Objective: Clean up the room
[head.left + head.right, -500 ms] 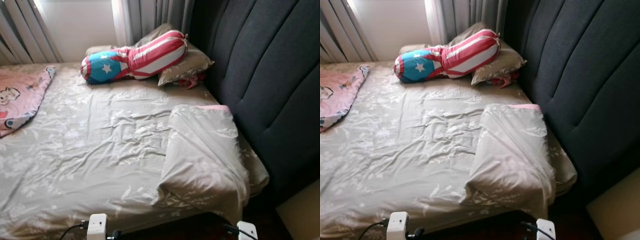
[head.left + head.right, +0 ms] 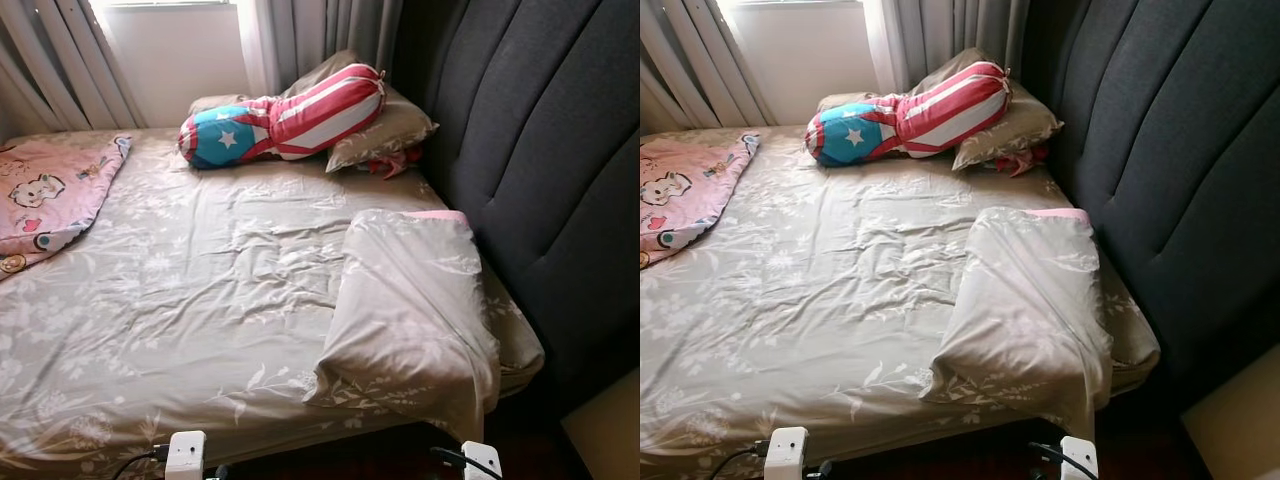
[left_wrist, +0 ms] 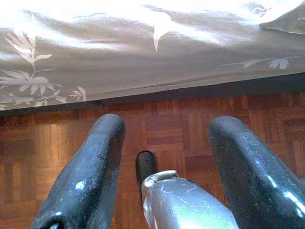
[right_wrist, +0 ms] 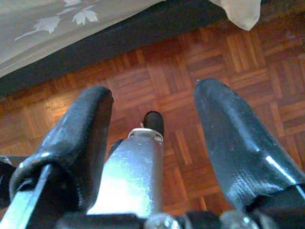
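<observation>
1. The head views are showing the bed [image 2: 200, 330] slightly further right in frame than half a second ago: more of the window wall and of the pink cartoon-print blanket [image 2: 50, 195] is in frame, and the stars-and-stripes bolster cushion [image 2: 285, 115] is sitting lower in the picture. The whole scene is shifting together, so this reads as camera motion; nothing on the bed is moving.
2. Judgement: the robot is surveying or repositioning at the bedside, and no tidying contact is under way yet.
3. The grey-beige leaf-print sheet [image 2: 180, 280] is lying wrinkled across the mattress. A folded-over pillow in matching leaf-print fabric [image 2: 410, 310] is resting by the dark grey padded headboard [image 2: 540, 170], its lower end hanging over the bed edge.
4. The bolster is leaning on another beige pillow [image 2: 385, 130] at the far corner, with something small and red [image 2: 385, 162] beside it, too small to identify.
5. Left hand [image 3: 164, 157]: held high over the wooden parquet floor [image 3: 171, 124] beside the bed edge, fingers spread apart, nothing between them.
6. Right hand [image 4: 152, 143]: likewise high over the parquet, fingers apart and empty.
7. Writing: no brand, label or legible text is showing; the blanket is carrying cartoon figures only.
</observation>
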`<state>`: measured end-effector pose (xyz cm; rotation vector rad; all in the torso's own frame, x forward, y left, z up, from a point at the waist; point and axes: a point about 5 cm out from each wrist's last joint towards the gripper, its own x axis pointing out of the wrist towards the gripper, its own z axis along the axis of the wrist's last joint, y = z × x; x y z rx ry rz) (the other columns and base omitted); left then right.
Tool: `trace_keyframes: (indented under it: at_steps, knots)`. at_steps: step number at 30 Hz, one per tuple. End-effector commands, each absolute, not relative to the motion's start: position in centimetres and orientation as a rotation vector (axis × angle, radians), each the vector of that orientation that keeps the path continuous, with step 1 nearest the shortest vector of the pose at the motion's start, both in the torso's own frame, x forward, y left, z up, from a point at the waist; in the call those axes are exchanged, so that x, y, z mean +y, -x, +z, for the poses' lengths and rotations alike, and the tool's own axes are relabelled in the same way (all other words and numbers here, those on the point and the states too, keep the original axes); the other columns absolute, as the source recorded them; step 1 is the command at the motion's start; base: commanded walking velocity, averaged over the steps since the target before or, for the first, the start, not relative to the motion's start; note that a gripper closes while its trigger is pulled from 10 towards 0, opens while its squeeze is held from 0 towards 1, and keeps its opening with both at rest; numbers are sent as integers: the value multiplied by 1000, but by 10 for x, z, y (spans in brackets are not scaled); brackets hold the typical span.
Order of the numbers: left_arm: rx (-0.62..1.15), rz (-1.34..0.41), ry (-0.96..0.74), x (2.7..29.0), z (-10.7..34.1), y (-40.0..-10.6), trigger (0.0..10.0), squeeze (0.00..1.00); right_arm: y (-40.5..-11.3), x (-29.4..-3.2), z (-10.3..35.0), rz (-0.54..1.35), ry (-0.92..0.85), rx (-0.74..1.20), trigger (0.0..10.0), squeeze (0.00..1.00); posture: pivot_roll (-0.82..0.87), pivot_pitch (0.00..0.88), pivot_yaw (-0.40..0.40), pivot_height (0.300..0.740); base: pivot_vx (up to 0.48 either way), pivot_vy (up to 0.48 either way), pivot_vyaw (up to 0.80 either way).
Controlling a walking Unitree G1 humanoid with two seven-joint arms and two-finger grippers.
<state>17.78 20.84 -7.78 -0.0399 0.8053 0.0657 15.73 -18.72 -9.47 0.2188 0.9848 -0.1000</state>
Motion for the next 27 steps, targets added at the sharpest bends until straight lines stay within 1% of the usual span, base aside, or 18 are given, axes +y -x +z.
trace_keyframes:
  at_steps: [1, 25, 27]
  knots:
    - [835, 77, 46, 210, -81, -172, 10000, 0, -157, -190, -95, -109, -213, 989, 10000, 0, 61, 6, -41, 740, 255, 0, 0]
    - [814, 70, 49, 210, -79, -175, 10000, 0, -158, -191, -94, -79, -180, 997, 10000, 0, 64, 12, -45, 740, 308, 0, 0]
    - [810, 70, 49, 209, -79, -176, 10000, 0, -158, -191, -94, -79, -180, 996, 10000, 0, 64, 11, -46, 740, 0, 0, 0]
